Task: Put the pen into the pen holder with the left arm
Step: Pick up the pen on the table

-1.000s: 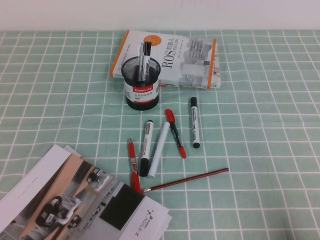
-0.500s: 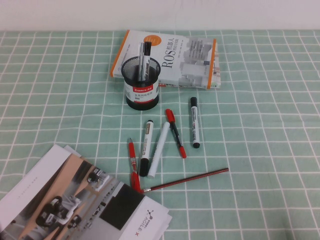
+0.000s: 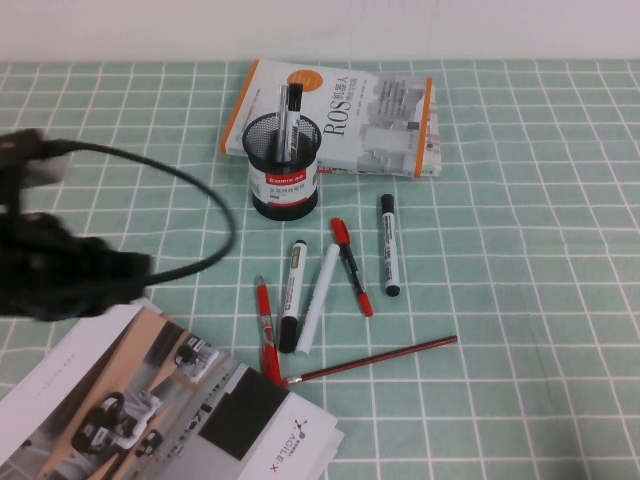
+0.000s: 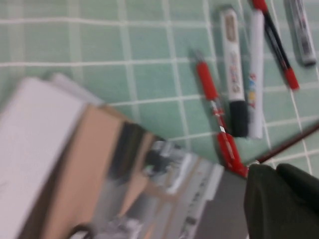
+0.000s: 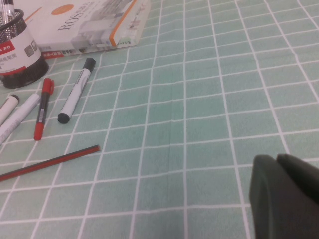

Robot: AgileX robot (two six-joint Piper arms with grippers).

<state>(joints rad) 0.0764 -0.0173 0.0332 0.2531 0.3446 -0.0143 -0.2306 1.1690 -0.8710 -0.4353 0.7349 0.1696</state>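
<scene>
1. We see the right gripper (image 5: 285, 191) low over the green checked cloth (image 5: 209, 114), fingers pressed together.
2. The pen holder (image 5: 19, 54) stands before a book (image 5: 84, 22).
3. A black-capped marker (image 5: 76, 90) lies beside a red-capped pen (image 5: 43, 106); nearer us lies a dark-red pencil (image 5: 50, 162).

Left arm (image 3: 60, 270): black, bulky, rounded shape, motion-blurred, no markings readable. Pale grey patch (image 3: 45, 165) near its upper part. One loose black cable (image 3: 190, 180) arcs out from the arm in a wide loop and runs back into the body. Left gripper (image 4: 281, 201): dark, matte black, two rounded fingers pressed together, thin seam between them. Right gripper (image 5: 284, 191): same matte black, two blunt rounded fingers side by side, narrow seam. No screws or labels discernible.
</scene>
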